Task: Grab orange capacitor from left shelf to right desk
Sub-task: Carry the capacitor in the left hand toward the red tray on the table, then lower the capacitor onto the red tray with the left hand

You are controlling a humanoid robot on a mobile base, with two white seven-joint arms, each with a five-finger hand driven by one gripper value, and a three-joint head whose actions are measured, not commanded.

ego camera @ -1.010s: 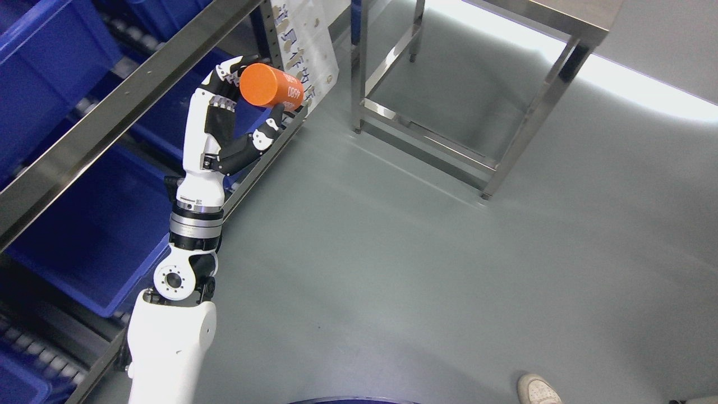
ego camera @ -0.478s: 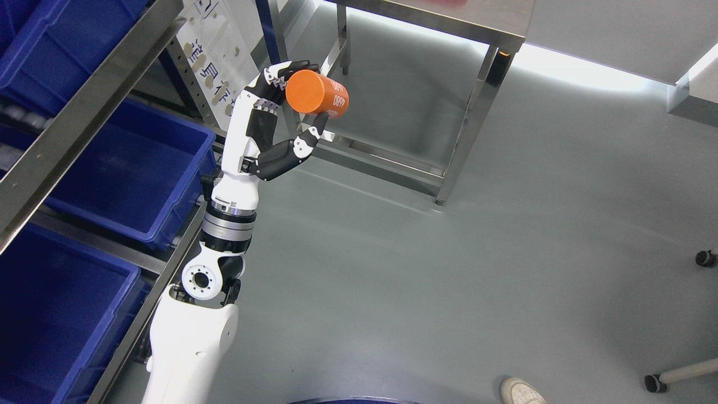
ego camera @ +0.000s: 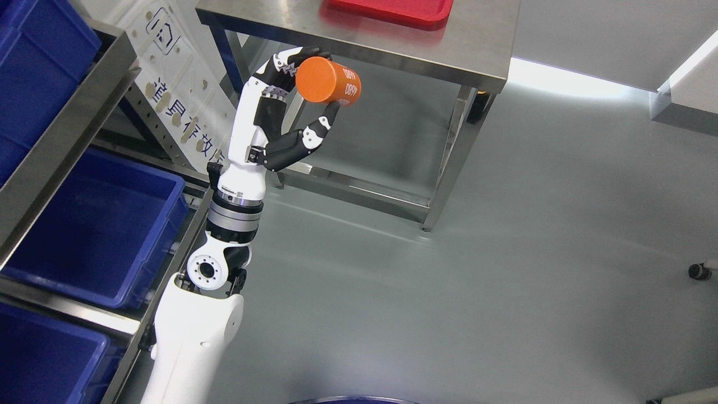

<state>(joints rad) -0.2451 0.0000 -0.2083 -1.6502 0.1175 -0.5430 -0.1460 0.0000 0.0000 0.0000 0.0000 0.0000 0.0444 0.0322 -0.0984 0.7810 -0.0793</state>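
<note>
The steel-framed shelf rack [ego camera: 61,140] at the left, carrying deep blue plastic bins [ego camera: 95,224], sits close against the arm's elbow side, so any swing that carries the forearm back toward it could knock the rack rail. The square stainless steel desk [ego camera: 443,53], with its bare legs and lower crossbars, fills the upper middle of the view, and its near edge looks like the main hazard: the load appears to hang just in front of that edge and about level with it, though the view from above makes the true height hard to judge, so a straight push forward might drive the load or the knuckles into the rim and not over the top. A flat red plastic tray [ego camera: 392,8] lies on the desktop, close to its near edge; a placement reaching too far could land on its lip and tip. The white-and-black left hand [ego camera: 283,106] holds the smooth orange cylindrical capacitor [ego camera: 328,81] tilted in the air, fingers curled over its upper side and the thumb pressing from below. That grip looks shallow on a slick round body, so a jolt could roll it out onto the grey floor.
</note>
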